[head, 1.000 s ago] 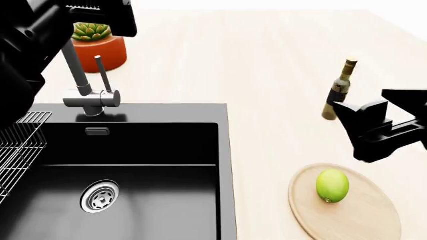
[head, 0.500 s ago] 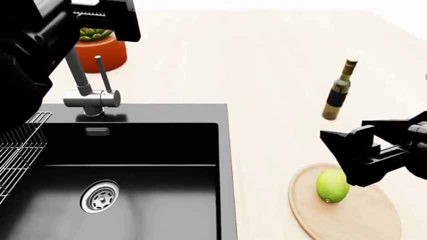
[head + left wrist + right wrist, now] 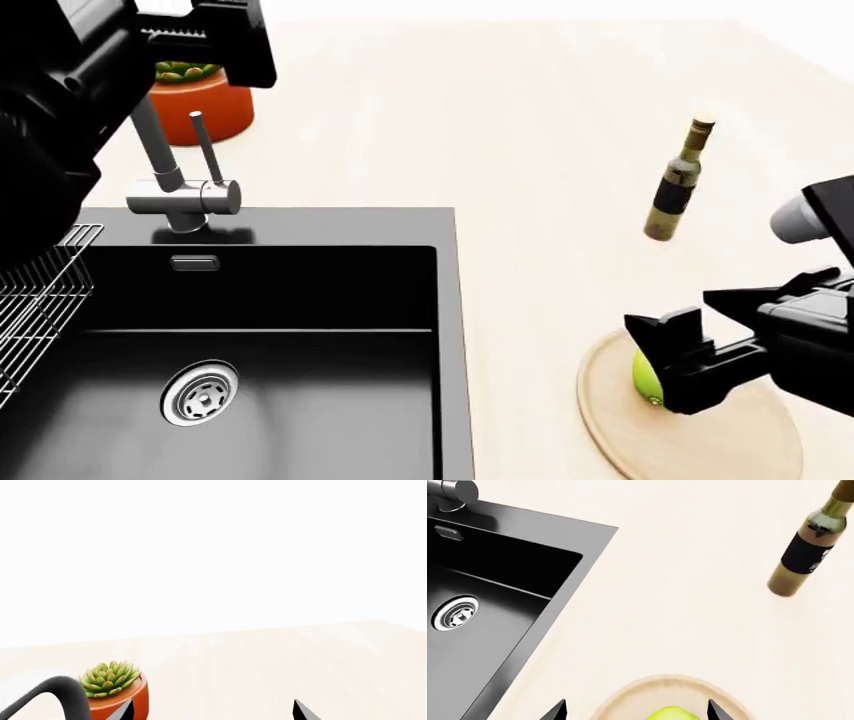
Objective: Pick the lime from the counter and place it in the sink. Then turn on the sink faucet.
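The lime [image 3: 643, 377] lies on a round wooden board [image 3: 721, 440] on the counter [image 3: 534, 150], right of the sink [image 3: 307, 330]. My right gripper [image 3: 675, 364] is open and hangs just over the lime, hiding most of it. In the right wrist view the lime [image 3: 674, 714] shows between the two spread fingertips [image 3: 558, 711] of the gripper [image 3: 635, 713]. The sink faucet [image 3: 171, 172] stands behind the basin. My left gripper [image 3: 203, 42] is raised above the faucet; in the left wrist view it [image 3: 213, 715] is open and empty, with the spout [image 3: 63, 694] beside it.
A dark wine bottle [image 3: 677, 180] stands on the counter behind the board. A succulent in an orange pot [image 3: 196, 98] sits behind the faucet. A wire rack [image 3: 38, 290] is at the sink's left side. The steel drain [image 3: 200, 393] is in the basin floor.
My right gripper has come down and toward me over the board and now covers most of the lime. The left arm has barely shifted.
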### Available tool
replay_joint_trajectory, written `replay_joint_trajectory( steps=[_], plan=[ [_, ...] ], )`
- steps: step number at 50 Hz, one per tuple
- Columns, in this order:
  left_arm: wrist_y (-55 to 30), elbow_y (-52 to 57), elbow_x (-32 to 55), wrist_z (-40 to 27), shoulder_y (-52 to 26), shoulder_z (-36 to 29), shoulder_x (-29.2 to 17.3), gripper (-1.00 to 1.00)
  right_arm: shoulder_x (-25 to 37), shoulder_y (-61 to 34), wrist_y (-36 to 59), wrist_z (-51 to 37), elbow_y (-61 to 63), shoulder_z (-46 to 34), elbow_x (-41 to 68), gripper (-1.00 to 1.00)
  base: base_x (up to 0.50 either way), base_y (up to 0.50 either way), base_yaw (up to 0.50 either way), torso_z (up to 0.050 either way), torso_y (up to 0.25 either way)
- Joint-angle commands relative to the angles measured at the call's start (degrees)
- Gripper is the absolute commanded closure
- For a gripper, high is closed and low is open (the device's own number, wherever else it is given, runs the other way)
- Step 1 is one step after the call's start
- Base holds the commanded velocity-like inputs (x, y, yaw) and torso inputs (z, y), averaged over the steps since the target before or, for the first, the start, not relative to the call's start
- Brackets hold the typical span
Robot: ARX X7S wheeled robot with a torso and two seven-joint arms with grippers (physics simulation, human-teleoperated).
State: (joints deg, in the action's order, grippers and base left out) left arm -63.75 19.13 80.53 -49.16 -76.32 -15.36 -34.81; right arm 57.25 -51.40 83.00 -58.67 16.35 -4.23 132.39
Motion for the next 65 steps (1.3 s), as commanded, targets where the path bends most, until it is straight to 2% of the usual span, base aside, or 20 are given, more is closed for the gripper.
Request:
replay_joint_trajectory(
  steps=[1,52,53,54,59,65],
  plan=[
    [0.36,0.29,0.08,-0.13,0.56,-0.02,-0.32,-1.0,-0.43,3.42,1.24,1.64,0.67,1.39,-3.54,-1.0,0.0,0.0,0.0,0.0,0.0],
    [1.19,0.18,0.4,-0.17,0.49,-0.76,-0.89,-1.0,1.74,3.34,-1.44,5.08,1.82,-0.55,-6.17,-1.0,0.0,0.0,0.0,0.0,0.0],
    [2.15,0.14,-0.43,0.8,2.46,-0.79,-0.99,-1.0,-0.94,9.41,2.11,10.63,0.05,4.26,-14.76,-1.0,0.0,0.0,0.0,0.0,0.0],
    [2.2,0.08,-0.53,0.86,2.44,-0.81,-1.03,-1.0,-1.32,10.04,2.73,12.11,0.17,5.08,-21.3,-1.0,0.0,0.0,0.0,0.0,0.0],
    [2.37,-0.07,-0.68,1.06,2.53,-0.91,-1.07,-1.0,-0.64,9.76,1.92,12.06,0.28,4.29,-20.42,-1.0,0.0,0.0,0.0,0.0,0.0],
    [2.04,0.23,0.12,0.31,2.19,-0.86,-1.16,-1.0,1.85,6.14,-0.59,9.44,1.42,1.89,-14.45,-1.0,0.0,0.0,0.0,0.0,0.0]
  ],
)
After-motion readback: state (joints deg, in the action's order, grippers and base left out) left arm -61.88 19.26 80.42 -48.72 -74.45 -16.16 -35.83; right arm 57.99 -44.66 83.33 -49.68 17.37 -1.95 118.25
